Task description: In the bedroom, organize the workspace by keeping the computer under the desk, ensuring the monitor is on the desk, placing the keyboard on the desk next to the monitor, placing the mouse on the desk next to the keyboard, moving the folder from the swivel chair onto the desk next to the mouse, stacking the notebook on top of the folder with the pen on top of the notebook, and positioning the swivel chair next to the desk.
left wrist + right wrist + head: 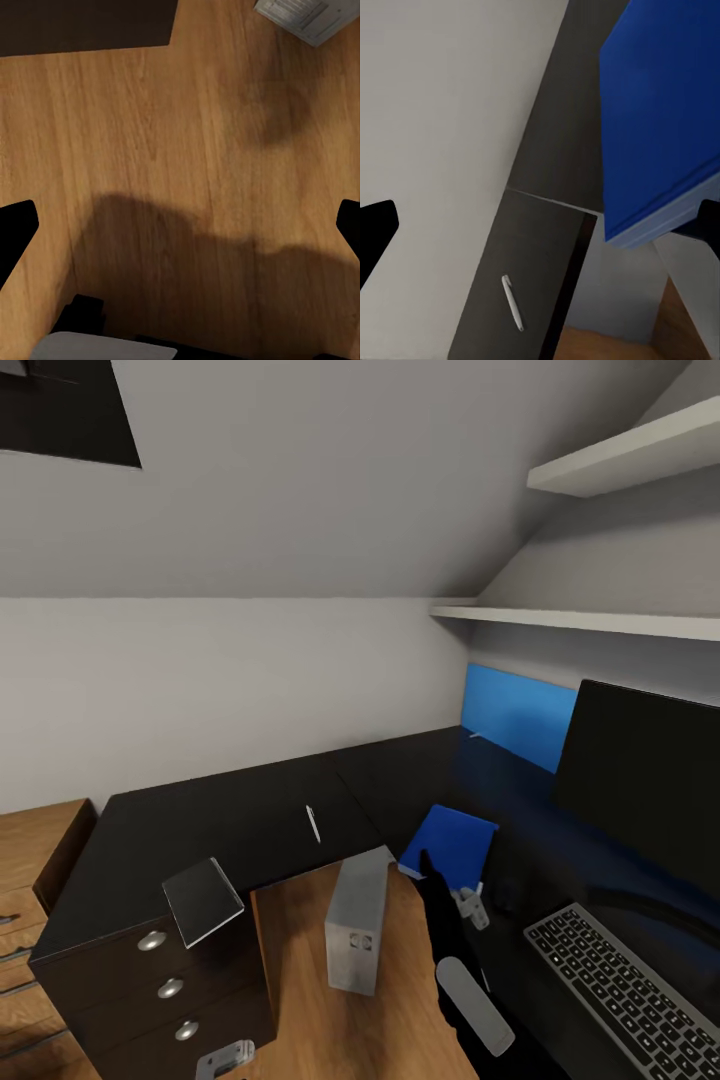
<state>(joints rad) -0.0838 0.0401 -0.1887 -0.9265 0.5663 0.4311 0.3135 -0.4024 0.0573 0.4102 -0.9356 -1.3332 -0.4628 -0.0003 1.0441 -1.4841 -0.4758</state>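
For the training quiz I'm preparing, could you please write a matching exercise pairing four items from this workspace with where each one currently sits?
Things:
1. pen
2. notebook
3. computer
4. keyboard

Places:
A. on the wooden floor, in the angle of the desk
B. on the desk in front of the monitor
C. overhanging the desk edge above the drawers
D. alone on the middle of the black desktop

Pairs: 1-D, 2-C, 3-A, 4-B
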